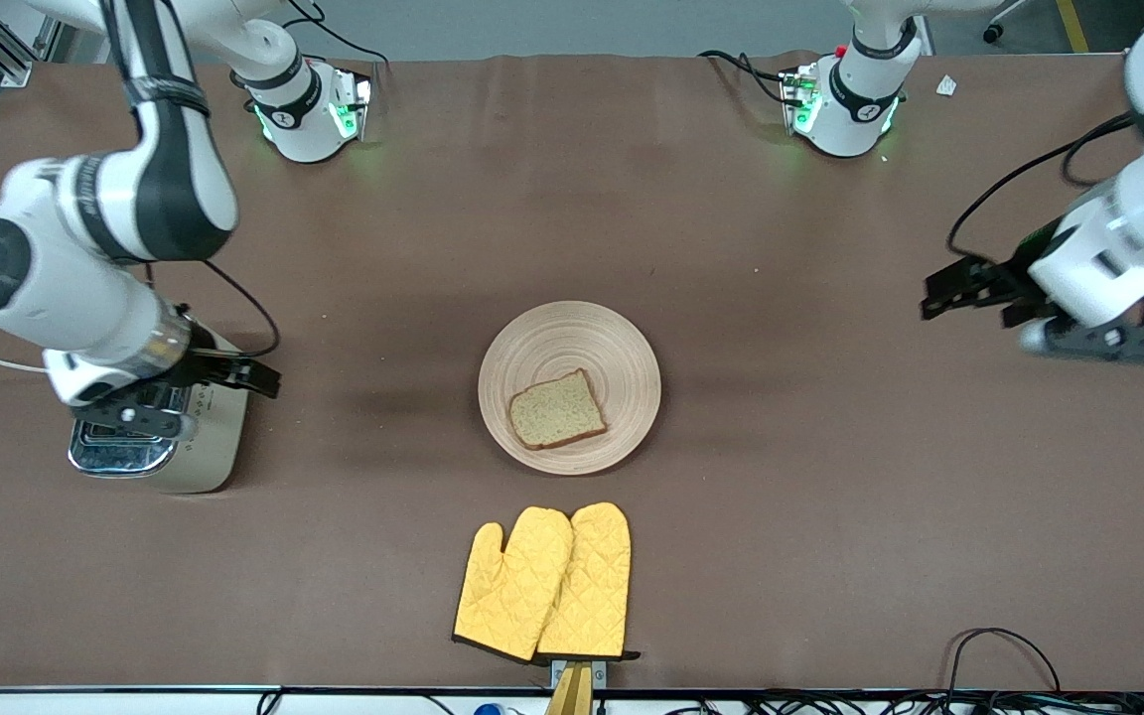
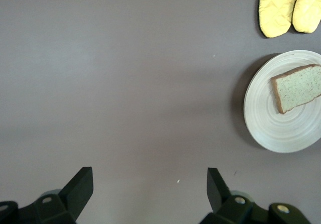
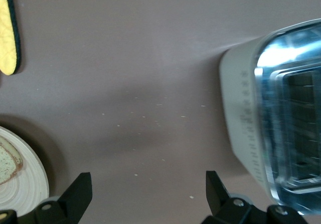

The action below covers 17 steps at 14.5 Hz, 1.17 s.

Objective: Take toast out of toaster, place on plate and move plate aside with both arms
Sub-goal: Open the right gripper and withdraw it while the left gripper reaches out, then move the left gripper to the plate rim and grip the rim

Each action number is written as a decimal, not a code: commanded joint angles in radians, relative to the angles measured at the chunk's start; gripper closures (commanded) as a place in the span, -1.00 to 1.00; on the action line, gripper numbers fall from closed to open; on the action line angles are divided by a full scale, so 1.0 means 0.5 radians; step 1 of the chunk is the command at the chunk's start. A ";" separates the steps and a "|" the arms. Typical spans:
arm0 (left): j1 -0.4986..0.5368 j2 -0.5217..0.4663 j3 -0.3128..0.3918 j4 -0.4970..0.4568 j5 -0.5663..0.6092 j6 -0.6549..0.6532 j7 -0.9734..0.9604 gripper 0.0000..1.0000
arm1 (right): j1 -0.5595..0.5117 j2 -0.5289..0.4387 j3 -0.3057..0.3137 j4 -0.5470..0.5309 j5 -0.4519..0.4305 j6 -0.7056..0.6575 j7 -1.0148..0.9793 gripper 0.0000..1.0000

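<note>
The toast (image 1: 557,409) lies flat on the round pale wooden plate (image 1: 532,338) in the middle of the table. Both show in the left wrist view, toast (image 2: 298,87) on plate (image 2: 266,118), and partly in the right wrist view, toast (image 3: 7,163) on plate (image 3: 30,184). My left gripper (image 1: 939,293) is open and empty, over bare table toward the left arm's end, well apart from the plate. My right gripper (image 1: 259,377) is open and empty, over the table beside the toaster (image 1: 160,447).
A silver toaster (image 3: 273,113) stands toward the right arm's end. A pair of yellow oven mitts (image 1: 544,581) lies nearer to the front camera than the plate, by the table edge; they also show in the left wrist view (image 2: 291,8). Cables run along the front edge.
</note>
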 commanded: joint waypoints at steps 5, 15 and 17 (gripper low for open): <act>-0.059 0.355 -0.024 0.027 -0.348 0.419 0.058 -0.95 | 0.017 -0.135 -0.378 0.273 -0.051 -0.380 -0.503 -1.00; -0.012 0.816 -0.113 -0.179 -1.198 0.828 0.828 -0.17 | 0.017 -0.199 -0.419 0.623 -0.087 -0.935 -0.535 -1.00; -0.034 0.895 -0.113 -0.182 -1.361 0.874 0.953 -0.04 | -0.181 -0.227 -0.221 0.623 -0.078 -0.951 -0.568 -1.00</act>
